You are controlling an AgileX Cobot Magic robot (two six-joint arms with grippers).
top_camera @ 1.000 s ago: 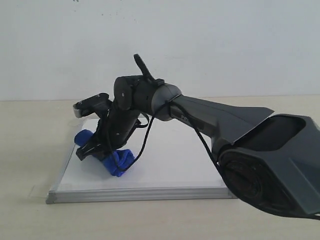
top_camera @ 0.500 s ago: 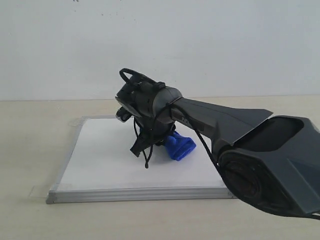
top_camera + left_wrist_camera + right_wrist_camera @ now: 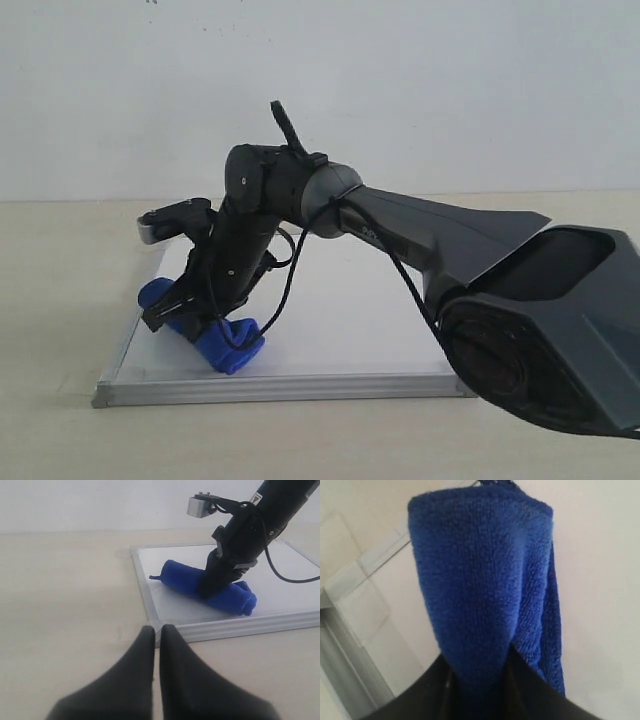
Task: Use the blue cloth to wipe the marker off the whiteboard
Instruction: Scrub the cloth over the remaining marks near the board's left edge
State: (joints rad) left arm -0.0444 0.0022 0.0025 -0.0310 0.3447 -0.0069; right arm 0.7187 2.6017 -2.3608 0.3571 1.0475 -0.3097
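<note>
The right arm point(image 3: 430, 235) reaches from the right of the exterior view across the whiteboard point(image 3: 340, 320). Its wrist is bent steeply down toward the board's left edge. The right fingers point(image 3: 170, 308) are clamped around the middle of the blue cloth point(image 3: 228, 347), and the rolled cloth is pressed onto the white surface close to the near-left corner. Both ends of the cloth stick out past the grip. The whiteboard lies flat on the desk point(image 3: 60, 250). The left fingers point(image 3: 135, 670) are held well above bare desk just off the board's frame, drawn together to a thin slit and holding nothing.
</note>
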